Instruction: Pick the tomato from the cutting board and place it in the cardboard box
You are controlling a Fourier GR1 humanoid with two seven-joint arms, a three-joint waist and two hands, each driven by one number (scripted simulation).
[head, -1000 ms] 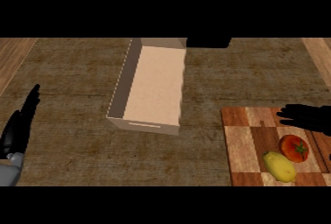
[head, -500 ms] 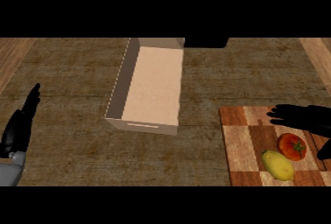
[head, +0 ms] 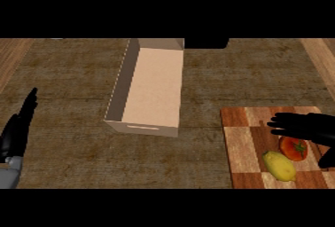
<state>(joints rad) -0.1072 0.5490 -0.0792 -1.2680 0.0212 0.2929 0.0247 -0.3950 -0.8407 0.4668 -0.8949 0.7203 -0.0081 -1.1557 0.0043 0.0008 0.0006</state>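
While the head view looks steeply down on the brown desk [head: 72, 80], the tomato [head: 294, 148] lies on the board [head: 243, 146] at the lower right. It is round and red, with a small green stem spot on top, and it sits on a light square of the board's checkered wood. Just beside it, lower and to the left, lies a yellow lemon [head: 279, 166]; whether the two touch cannot be told.

Above the tomato is the right hand [head: 307, 126], coming in from the right edge. Its fingers are stretched out straight toward the left, over the board, and grasp nothing; the thumb hangs down at the far right, beside the tomato. Whether the hand touches the tomato cannot be told.

Left of the board, well apart from it, stands the box [head: 152, 84], long and open-topped, its pale floor bare, with a slot handle in its near end wall.

At the left edge the left hand [head: 18, 128] rests open, fingers pointing up, holding nothing.
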